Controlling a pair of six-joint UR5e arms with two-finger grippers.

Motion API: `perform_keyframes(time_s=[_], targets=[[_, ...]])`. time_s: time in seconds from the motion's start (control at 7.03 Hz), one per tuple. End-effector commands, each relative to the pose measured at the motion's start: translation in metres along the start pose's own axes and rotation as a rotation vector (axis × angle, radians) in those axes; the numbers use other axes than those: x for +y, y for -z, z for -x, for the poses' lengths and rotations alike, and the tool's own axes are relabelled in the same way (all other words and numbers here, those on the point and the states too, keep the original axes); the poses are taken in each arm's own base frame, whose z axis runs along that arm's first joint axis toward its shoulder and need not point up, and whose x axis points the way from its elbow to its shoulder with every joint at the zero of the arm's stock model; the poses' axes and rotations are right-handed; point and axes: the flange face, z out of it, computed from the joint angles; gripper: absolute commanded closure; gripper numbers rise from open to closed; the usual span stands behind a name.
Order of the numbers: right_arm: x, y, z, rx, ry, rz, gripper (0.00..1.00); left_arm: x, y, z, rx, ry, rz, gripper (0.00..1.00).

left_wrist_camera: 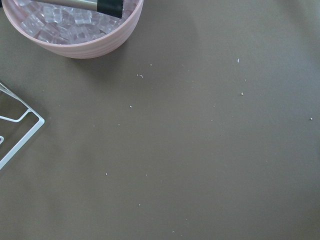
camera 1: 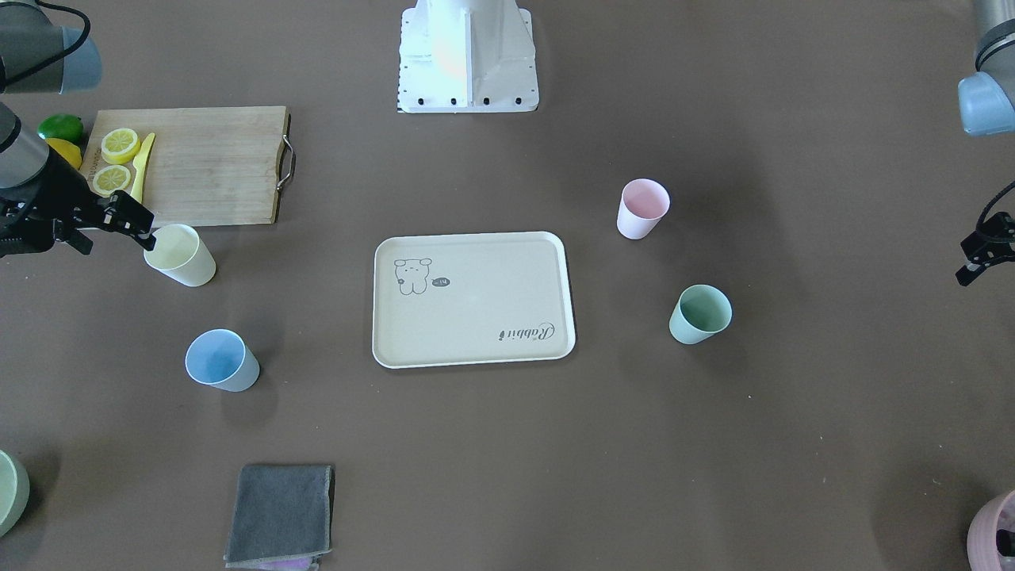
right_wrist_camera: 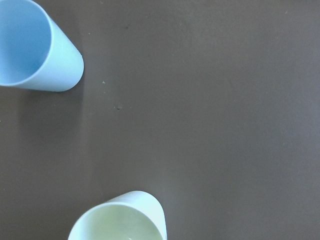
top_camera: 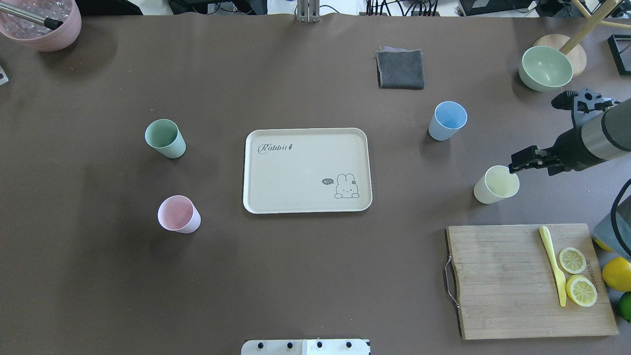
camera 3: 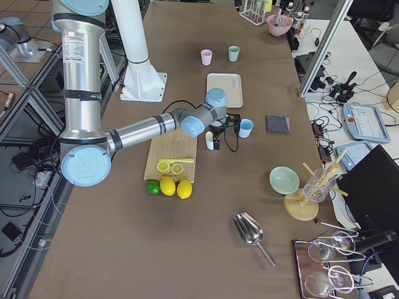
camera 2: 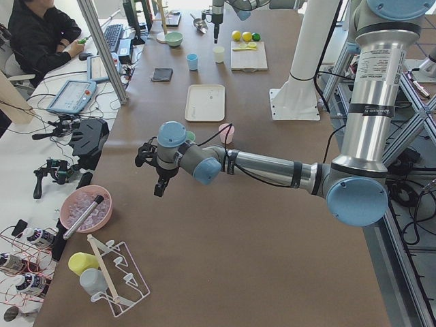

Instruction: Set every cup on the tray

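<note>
You had a brown bench (top_camera: 305, 276) filling the overhead view. At the right of that frame the right pincer (top_camera: 517, 161) sat with its tip at the rim of the yellow cup (top_camera: 495, 185). It was spread wide, not closed on that rim. The cup stood upright on the bench, just above the wooden cutting board (top_camera: 512, 281), and the blue cup (top_camera: 447, 121) stood upright to its upper left. The tray (top_camera: 305, 170) lay flat at centre frame. To its left, well apart from it, you had the green cup (top_camera: 165, 139) above the pink cup (top_camera: 179, 214), both upright on the bench. Your left pincer (camera 1: 979, 258) hung at the right edge of the front-facing view, far from every cup, and it was spread wide too.
</note>
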Motion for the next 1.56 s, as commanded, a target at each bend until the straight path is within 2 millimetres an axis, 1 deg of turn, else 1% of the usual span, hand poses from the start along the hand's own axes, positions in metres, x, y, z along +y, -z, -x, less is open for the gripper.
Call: perform_keyframes(time_s=[0.0,0.14,0.28,0.43,0.57,0.71,0.85,1.0,1.14,1.28,1.42], targets=[[0.012,-0.018,-0.001,0.007,-0.002,0.011,0.0,-0.006,0.001,-0.003,0.002,-0.001,-0.002,0.02],[0.012,-0.029,-0.005,0.035,-0.001,0.003,0.0,-0.007,0.002,-0.004,0.002,-0.002,-0.003,0.02],[0.009,-0.035,-0.005,0.044,-0.002,0.005,0.02,-0.008,0.002,-0.005,0.007,-0.003,-0.002,0.02],[0.01,-0.036,-0.005,0.046,-0.003,0.006,0.17,-0.008,0.002,-0.006,0.008,-0.003,-0.002,0.02],[0.011,-0.037,-0.005,0.047,-0.015,0.009,0.74,-0.008,0.002,-0.006,0.01,-0.005,-0.001,0.02],[0.015,-0.041,-0.001,0.048,-0.007,0.016,1.0,-0.008,0.002,-0.006,0.01,-0.005,-0.001,0.02],[0.017,-0.042,0.004,0.05,0.004,0.009,1.0,-0.008,0.002,-0.006,0.009,-0.004,0.0,0.02],[0.017,-0.042,0.014,0.037,0.016,0.007,1.0,-0.01,0.002,-0.006,0.008,-0.005,-0.002,0.02],[0.017,-0.042,0.019,0.032,0.019,0.008,1.0,-0.012,0.002,-0.007,0.01,-0.006,-0.002,0.02],[0.016,-0.038,0.024,0.02,0.018,0.008,1.0,-0.013,0.003,-0.008,0.01,-0.007,-0.003,0.02],[-0.002,-0.016,0.032,-0.01,-0.002,-0.012,1.0,-0.014,0.004,-0.01,0.011,-0.007,-0.006,0.02]])
